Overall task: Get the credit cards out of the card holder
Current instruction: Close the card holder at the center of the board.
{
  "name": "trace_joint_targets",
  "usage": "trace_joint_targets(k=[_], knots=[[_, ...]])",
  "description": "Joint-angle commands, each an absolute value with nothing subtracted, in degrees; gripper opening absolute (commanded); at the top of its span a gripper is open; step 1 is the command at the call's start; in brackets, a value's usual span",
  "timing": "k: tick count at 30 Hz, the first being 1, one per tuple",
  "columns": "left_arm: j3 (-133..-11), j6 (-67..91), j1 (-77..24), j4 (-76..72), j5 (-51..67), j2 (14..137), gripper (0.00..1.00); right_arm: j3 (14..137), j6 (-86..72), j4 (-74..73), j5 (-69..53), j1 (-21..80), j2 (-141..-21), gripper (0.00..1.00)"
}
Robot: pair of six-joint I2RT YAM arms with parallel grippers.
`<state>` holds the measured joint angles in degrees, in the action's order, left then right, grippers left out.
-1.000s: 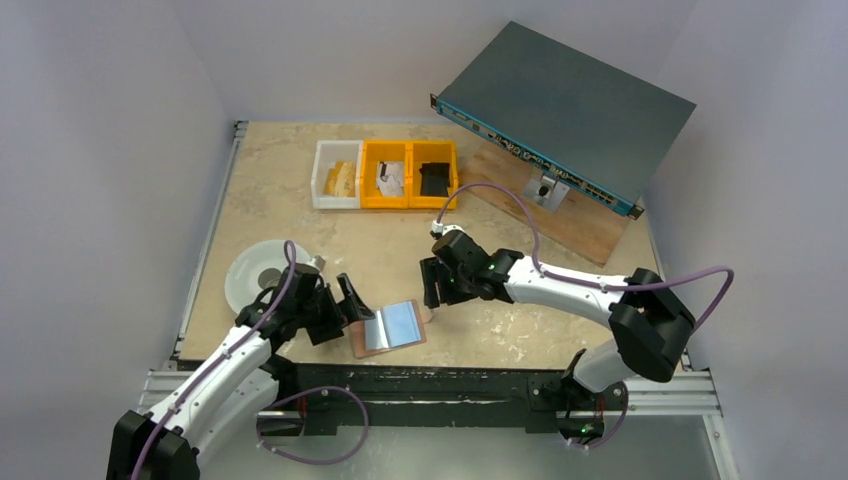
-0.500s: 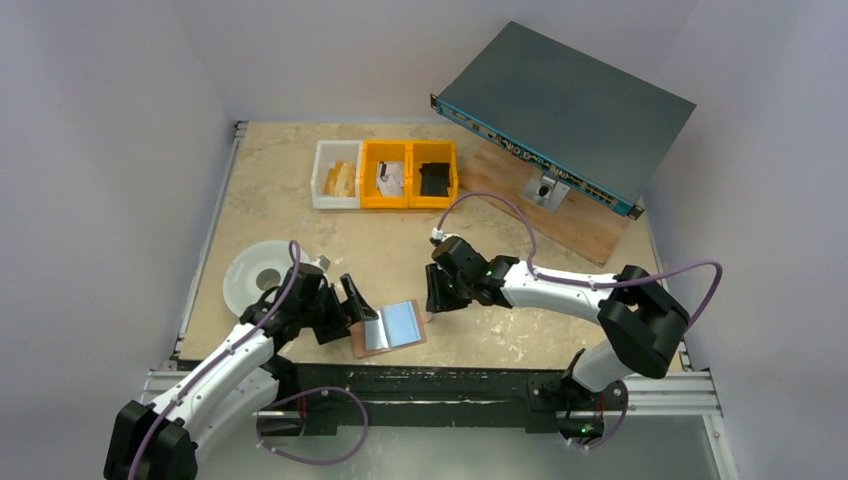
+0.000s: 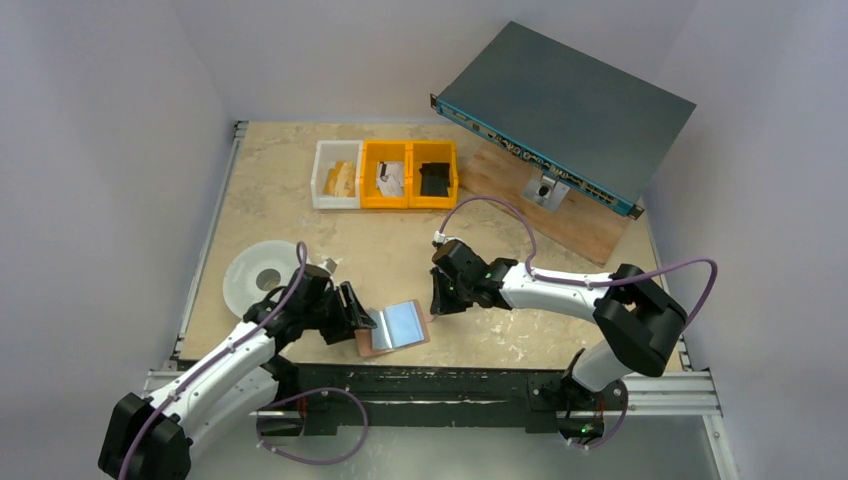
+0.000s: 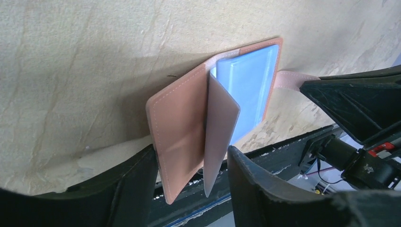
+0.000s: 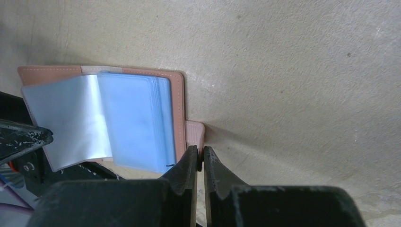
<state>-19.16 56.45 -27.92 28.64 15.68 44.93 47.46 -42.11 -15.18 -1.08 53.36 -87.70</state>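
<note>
The pinkish-tan card holder (image 3: 392, 326) lies open near the table's front edge. Its left cover (image 4: 182, 142) stands tilted up, with a silvery leaf (image 4: 220, 123) beside it. Both sit between the fingers of my left gripper (image 4: 191, 156), which is open, with a gap on the leaf side. The credit cards show only as a pale blue stack (image 5: 137, 120) in the right half. My right gripper (image 5: 199, 156) is shut on the holder's small snap tab (image 5: 195, 132). From above, the left gripper (image 3: 365, 322) is at the holder's left edge and the right gripper (image 3: 435, 308) at its right edge.
A white round dish (image 3: 255, 275) lies left of the left arm. One white and two yellow bins (image 3: 385, 175) stand at the back. A grey box (image 3: 565, 105) rests on a wooden board at the back right. The black front rail (image 3: 400, 385) runs just below the holder.
The left gripper has slid right onto the holder's left cover while narrowing, and the cover has tilted up. The right gripper has closed on the snap tab.
</note>
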Motion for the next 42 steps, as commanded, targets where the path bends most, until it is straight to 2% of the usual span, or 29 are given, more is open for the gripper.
trace_joint_targets(k=[1,4,12,17,23,34,42], knots=[[-23.13,57.25,-29.27,27.59,15.78,45.09,0.5,47.14,-43.47,-13.6,-1.41,54.03,-87.05,0.0],[-24.67,57.36,-29.87,28.0,15.68,44.96,0.48,47.04,-43.8,-13.91,-1.17,54.18,-86.8,0.0],[-26.57,57.2,-31.28,24.98,17.48,47.03,0.49,46.65,-44.88,-13.69,-1.19,54.52,-86.21,0.0],[-26.98,58.08,-32.81,19.83,18.85,48.77,0.6,46.49,-45.77,-13.71,-1.19,54.65,-86.03,0.0],[-27.34,60.3,-34.38,12.23,20.53,52.61,0.65,46.07,-46.29,-13.58,-1.14,54.7,-85.31,0.0],[-27.8,63.26,-36.27,2.49,20.85,63.8,0.67,44.85,-48.22,-12.42,-1.33,54.93,-84.0,0.0],[-27.9,66.47,-36.67,-6.06,21.9,73.5,0.79,43.99,-49.35,-12.38,-1.08,55.02,-82.96,0.0]])
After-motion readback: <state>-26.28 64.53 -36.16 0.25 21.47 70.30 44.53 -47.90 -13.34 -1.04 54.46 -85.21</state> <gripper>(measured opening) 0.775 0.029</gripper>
